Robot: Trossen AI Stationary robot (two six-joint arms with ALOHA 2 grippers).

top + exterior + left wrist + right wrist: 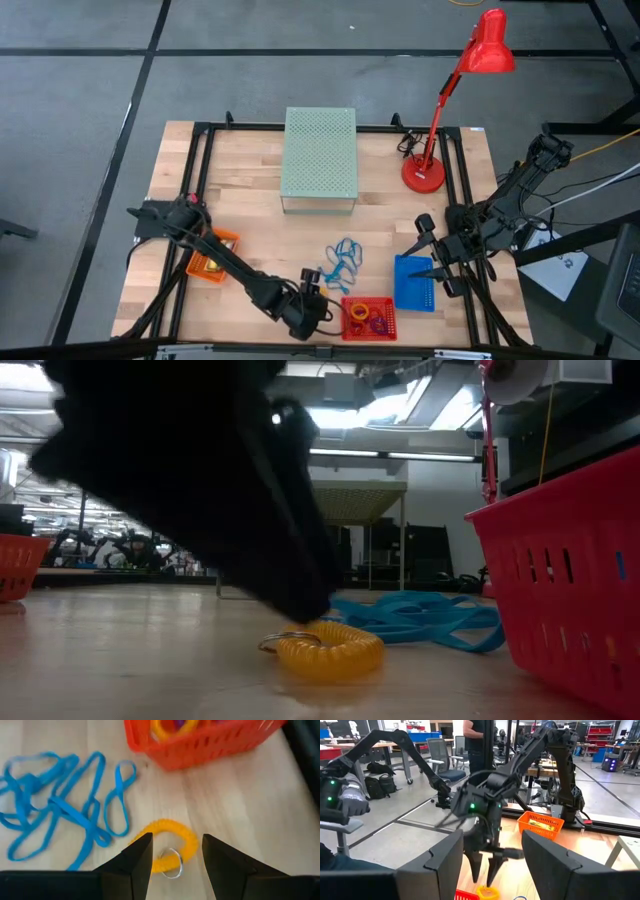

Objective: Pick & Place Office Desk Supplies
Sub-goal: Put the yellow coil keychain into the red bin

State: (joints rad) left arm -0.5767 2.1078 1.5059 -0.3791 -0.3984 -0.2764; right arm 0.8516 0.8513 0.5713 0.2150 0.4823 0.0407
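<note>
Left end effector (pixel 172 857), spread, straddles the yellow coil (pixel 167 845) beside the red basket (pixel 200 745); right end effector (pixel 428 250) spread, beyond the basket.

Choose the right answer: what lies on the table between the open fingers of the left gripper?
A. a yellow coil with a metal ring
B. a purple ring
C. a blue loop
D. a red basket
A: in the left wrist view the left gripper is open over the yellow coil with its metal ring; the blue loops lie to one side and the red basket beyond.
</note>
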